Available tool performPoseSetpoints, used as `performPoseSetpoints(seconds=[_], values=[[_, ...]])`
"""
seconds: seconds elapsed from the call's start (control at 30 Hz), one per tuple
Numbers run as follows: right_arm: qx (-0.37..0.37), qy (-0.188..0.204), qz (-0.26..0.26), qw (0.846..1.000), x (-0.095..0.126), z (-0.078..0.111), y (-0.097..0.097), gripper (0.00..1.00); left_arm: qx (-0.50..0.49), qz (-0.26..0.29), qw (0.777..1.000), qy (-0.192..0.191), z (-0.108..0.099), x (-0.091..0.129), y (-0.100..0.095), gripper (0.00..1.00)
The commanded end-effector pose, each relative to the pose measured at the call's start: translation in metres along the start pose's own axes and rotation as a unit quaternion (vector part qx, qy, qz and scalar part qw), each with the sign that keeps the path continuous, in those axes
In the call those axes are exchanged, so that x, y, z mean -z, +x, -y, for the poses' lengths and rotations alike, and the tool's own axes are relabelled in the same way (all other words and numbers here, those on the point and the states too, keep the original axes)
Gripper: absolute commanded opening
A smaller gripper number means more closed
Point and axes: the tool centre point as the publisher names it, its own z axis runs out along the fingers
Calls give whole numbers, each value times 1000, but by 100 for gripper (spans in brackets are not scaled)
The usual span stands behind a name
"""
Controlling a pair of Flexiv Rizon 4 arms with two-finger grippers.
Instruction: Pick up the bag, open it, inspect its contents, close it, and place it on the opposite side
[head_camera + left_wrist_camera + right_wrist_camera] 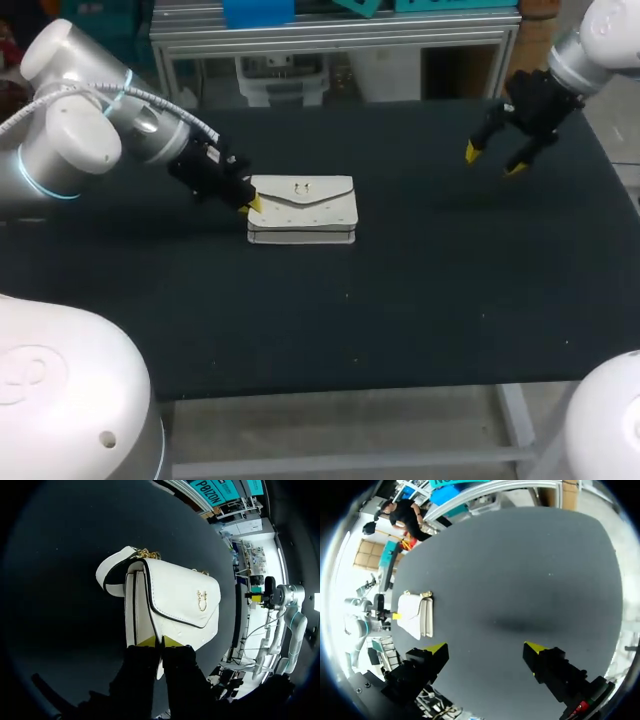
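White bag (pixel 302 208) is held low over the dark surface (pixel 420 300), a little left of the middle, with its flap (pixel 300 190) down and the gold clasp (pixel 302 187) facing up. At its left end is the left tool (pixel 248 205), fingers drawn nearly together; it seems pinched on the bag's edge, though the contact is hard to make out for certain. The right tool (pixel 490 160) hangs above the far right of the surface, well apart from the bag, fingers spread wide and holding nothing.

By my judgement the task is nearly done. The left tool is carrying the closed bag to the left side. Only setting it down on the left side is left to do.

From the head view both yellow tips show at the bag. The left wrist view shows both tips of the left tool (pixel 160 641) close together with part of the bag (pixel 175 600) between them, plus a white strap (pixel 107 570) and gold chain (pixel 145 554) at the bag's other end. The right wrist view shows the right tool (pixel 485 647) spread over bare surface, the bag (pixel 414 614) off to the left.
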Motion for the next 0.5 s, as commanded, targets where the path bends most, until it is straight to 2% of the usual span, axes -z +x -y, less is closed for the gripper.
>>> performPoseSetpoints(seconds=[0.03, 0.1, 0.3, 0.33, 0.5], values=[[-6, -28, 24, 999, 14, 2, -9, 100, -3, 17, 1000, -2, 12, 26, -24, 0], [-10, -39, 52, 998, 19, -3, -14, 100, 6, 33, 999, 2, 22, 35, -39, 0], [-11, -56, 95, 994, 34, -18, -31, 100, 0, 83, 997, -2, 49, 66, -79, 0], [-12, -59, 97, 993, 37, -20, -34, 100, 6, 97, 995, 7, 54, 70, -86, 0], [-15, -64, 127, 990, 48, -28, -46, 100, 11, 110, 994, 5, 75, 95, -119, 0]])
